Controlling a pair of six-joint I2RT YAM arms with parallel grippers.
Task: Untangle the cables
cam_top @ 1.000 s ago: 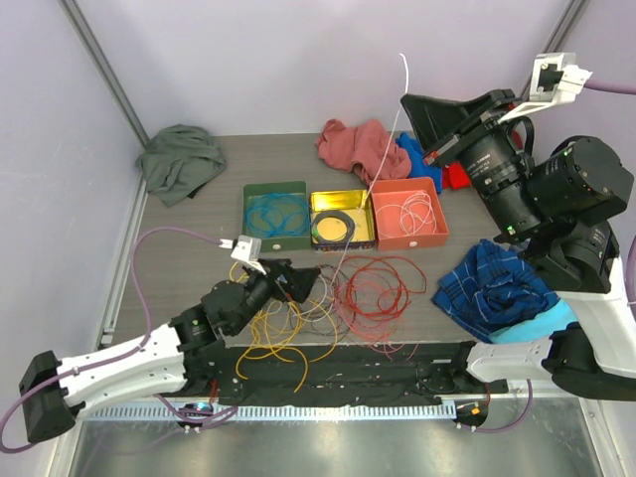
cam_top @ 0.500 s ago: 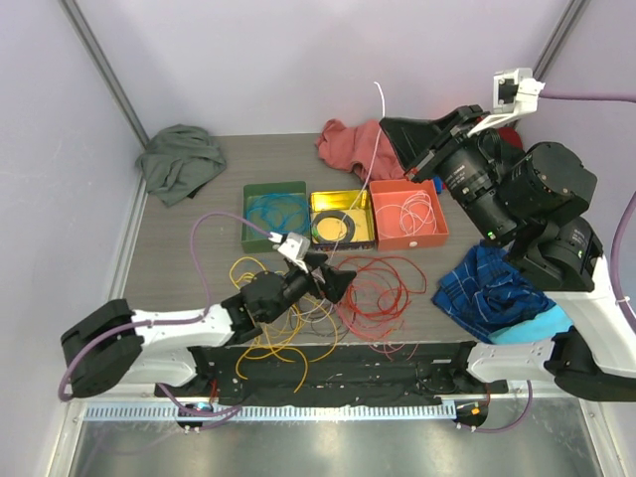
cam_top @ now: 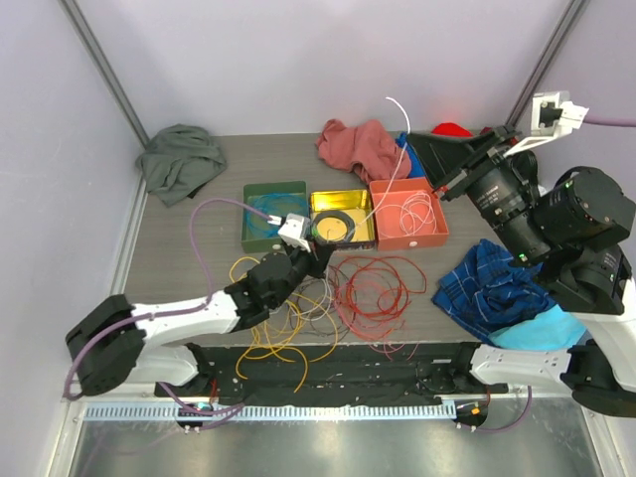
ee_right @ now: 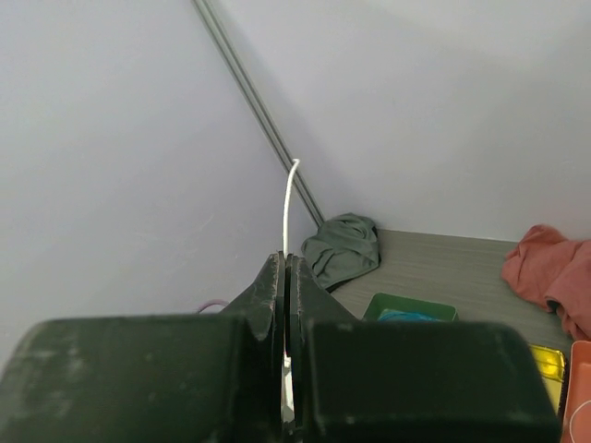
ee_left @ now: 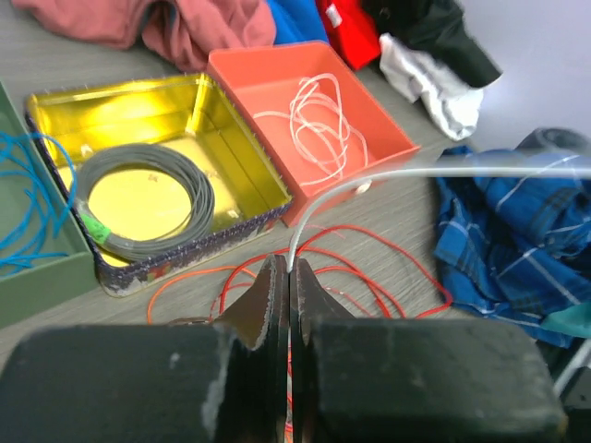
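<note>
A: Cables (cam_top: 370,283), where?
B: Spread in loose red, yellow and brown loops on the table (cam_top: 164,263), between the trays and the arm bases. Blue ones in the green tray (cam_top: 275,185), white ones in the orange tray (cam_top: 407,243).
A: And the white cable (ee_left: 480,172)?
B: Strung through the air, long axis slanting from near-left to far-right, free end pointing up. Pinched low in the clenched left gripper (ee_left: 289,268), high in the clenched right gripper (ee_right: 285,263).
A: Any writing?
B: Green band (ee_left: 92,226) on the grey coil (ee_left: 138,161) in the yellow tin (ee_left: 235,148), print too small to read
</note>
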